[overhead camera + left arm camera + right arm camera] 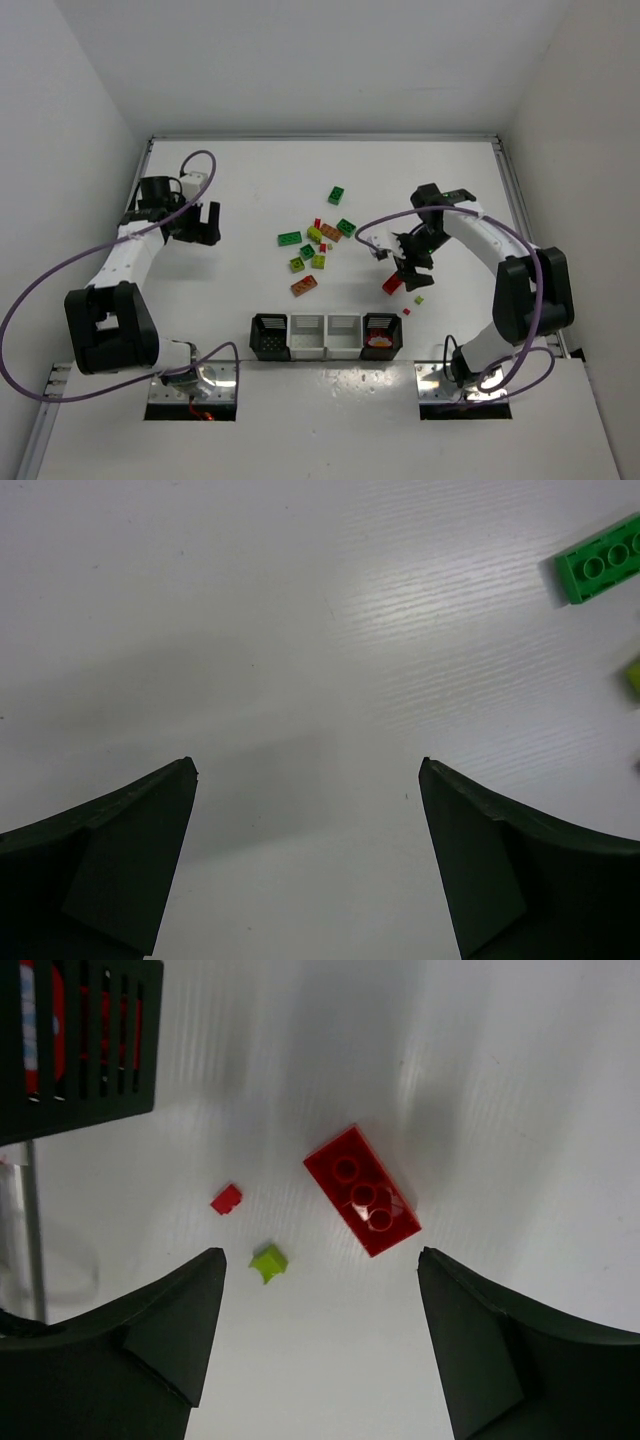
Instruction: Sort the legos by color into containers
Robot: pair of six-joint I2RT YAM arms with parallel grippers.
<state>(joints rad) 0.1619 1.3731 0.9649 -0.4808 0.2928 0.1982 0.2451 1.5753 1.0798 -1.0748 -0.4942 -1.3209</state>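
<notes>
While hovering with right gripper [320,1255] fingers spread over the red brick [362,1190] near the end black bin [381,317], lines up a pick; needs lowering, closing, then that bin, seemingly holding reds. Idles with left gripper [307,763] fingers apart.

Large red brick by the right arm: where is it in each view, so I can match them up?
Top external: red brick right of centre, above the right end of the bin row.
Left wrist: not in it.
Right wrist: red brick near the centre, lying diagonally.
Shared landmark: black end container, below the brick from above, top-left corner in the right wrist view.
</notes>
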